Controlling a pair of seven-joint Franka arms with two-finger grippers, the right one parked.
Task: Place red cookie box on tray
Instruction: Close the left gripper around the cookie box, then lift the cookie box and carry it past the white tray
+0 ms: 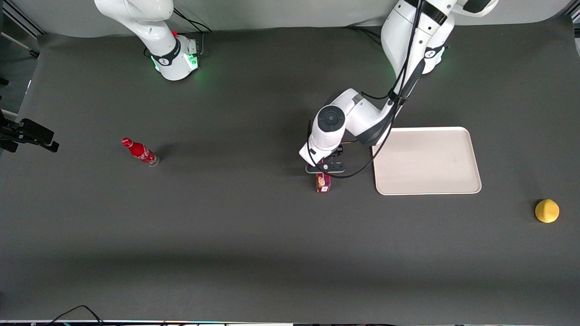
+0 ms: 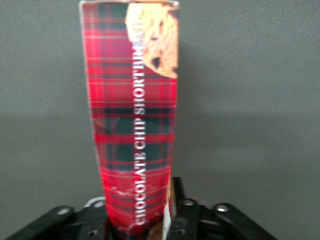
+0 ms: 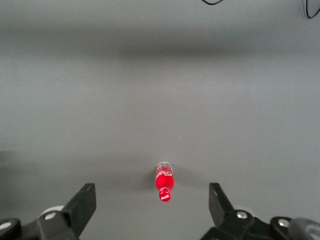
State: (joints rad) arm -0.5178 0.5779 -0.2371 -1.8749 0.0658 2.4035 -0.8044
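Observation:
My left gripper point(image 1: 324, 168) is shut on the red cookie box point(image 1: 323, 182), a long narrow dark-red plaid carton. The box lies level between the fingers, mostly hidden under the arm, so the front view shows only its short end. In the left wrist view the box point(image 2: 132, 125) runs straight out from the gripper point(image 2: 142, 220), with a cookie picture at its outer end. I cannot tell whether the box touches the table. The pale pinkish-white tray point(image 1: 426, 160) lies flat close beside the gripper, toward the working arm's end of the table. Nothing lies on it.
A small red bottle point(image 1: 139, 151) lies toward the parked arm's end of the table and also shows in the right wrist view point(image 3: 164, 182). A yellow lemon point(image 1: 547, 211) sits near the working arm's end, nearer the front camera than the tray.

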